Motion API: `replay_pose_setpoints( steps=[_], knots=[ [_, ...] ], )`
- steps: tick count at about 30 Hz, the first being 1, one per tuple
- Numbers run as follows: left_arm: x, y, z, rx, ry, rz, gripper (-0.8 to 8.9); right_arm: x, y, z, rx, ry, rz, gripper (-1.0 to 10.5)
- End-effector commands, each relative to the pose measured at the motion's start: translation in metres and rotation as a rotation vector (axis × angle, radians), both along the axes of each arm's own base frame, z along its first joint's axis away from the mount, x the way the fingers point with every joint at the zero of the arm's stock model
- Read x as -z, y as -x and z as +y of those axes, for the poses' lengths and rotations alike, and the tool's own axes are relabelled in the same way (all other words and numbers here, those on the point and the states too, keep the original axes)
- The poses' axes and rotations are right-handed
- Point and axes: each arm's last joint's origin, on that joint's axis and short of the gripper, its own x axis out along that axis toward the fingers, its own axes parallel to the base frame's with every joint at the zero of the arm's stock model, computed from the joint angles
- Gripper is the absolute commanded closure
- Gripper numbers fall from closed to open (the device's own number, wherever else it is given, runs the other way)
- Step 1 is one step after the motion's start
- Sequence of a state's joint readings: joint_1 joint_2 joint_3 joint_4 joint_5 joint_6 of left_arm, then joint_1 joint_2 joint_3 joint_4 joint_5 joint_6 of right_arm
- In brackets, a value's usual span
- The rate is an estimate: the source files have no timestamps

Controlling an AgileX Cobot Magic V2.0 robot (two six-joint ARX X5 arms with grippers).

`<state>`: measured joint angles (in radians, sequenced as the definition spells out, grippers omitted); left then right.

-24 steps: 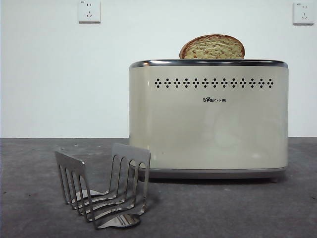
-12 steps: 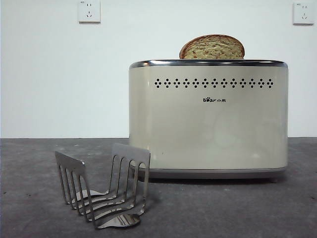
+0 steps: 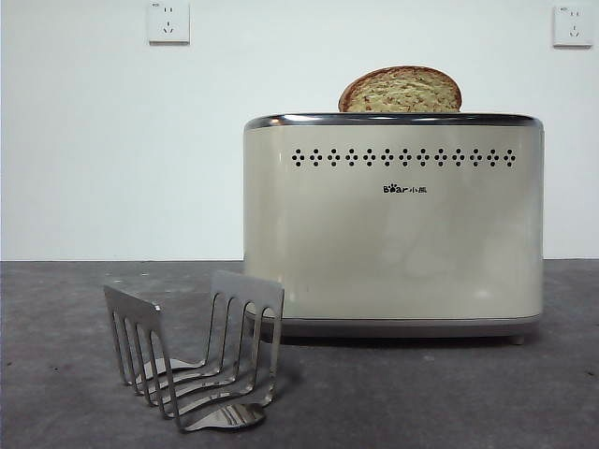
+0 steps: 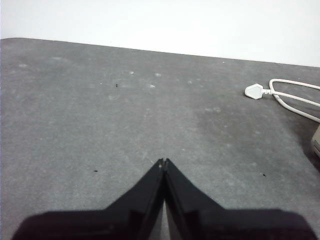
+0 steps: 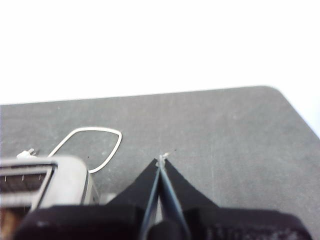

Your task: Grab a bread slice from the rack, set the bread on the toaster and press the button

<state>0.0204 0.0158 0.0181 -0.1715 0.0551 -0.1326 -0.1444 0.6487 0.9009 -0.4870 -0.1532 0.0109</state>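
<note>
Dark grey worktop (image 3: 56, 374) carries everything. Large cream-beige boxy toaster (image 3: 393, 234) with chrome top rim, dark vent holes and Bear logo sits far right. Small shiny steel rack (image 3: 192, 360) with comb-like dividers stands near left, just in front of the toaster's left corner, no slice in it. Thick slice of bread (image 3: 401, 90), brown crust and speckled crumb, stands upright in the toaster slot, rounded top sticking out above the rim. Left end effector (image 4: 163, 162): jaws together, holding nothing, over bare worktop; white plug and cable (image 4: 254, 91) lie beyond it. Right end effector (image 5: 162, 160): jaws together, holding nothing, beside the toaster's end.
</note>
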Motion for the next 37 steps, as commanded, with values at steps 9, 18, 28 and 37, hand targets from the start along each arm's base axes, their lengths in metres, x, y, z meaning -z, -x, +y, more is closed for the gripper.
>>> replay_pose_setpoints(
  steps=[9,18,28,37],
  knots=[
    [0.003,-0.001,0.000,-0.003,0.006,0.003,8.17,0.149,0.026,0.000,0.096,0.084,0.068,9.5],
    [0.003,-0.001,0.000,-0.003,0.006,0.003,8.17,0.207,0.027,0.003,0.020,0.084,-0.082,9.5],
    [0.003,-0.001,0.000,-0.003,0.006,0.003,8.17,0.207,0.029,0.011,-0.014,0.172,-0.081,9.5],
    [0.003,-0.001,0.000,-0.003,0.006,0.009,8.17,0.210,0.029,0.016,-0.008,0.183,-0.052,9.5]
  ],
)
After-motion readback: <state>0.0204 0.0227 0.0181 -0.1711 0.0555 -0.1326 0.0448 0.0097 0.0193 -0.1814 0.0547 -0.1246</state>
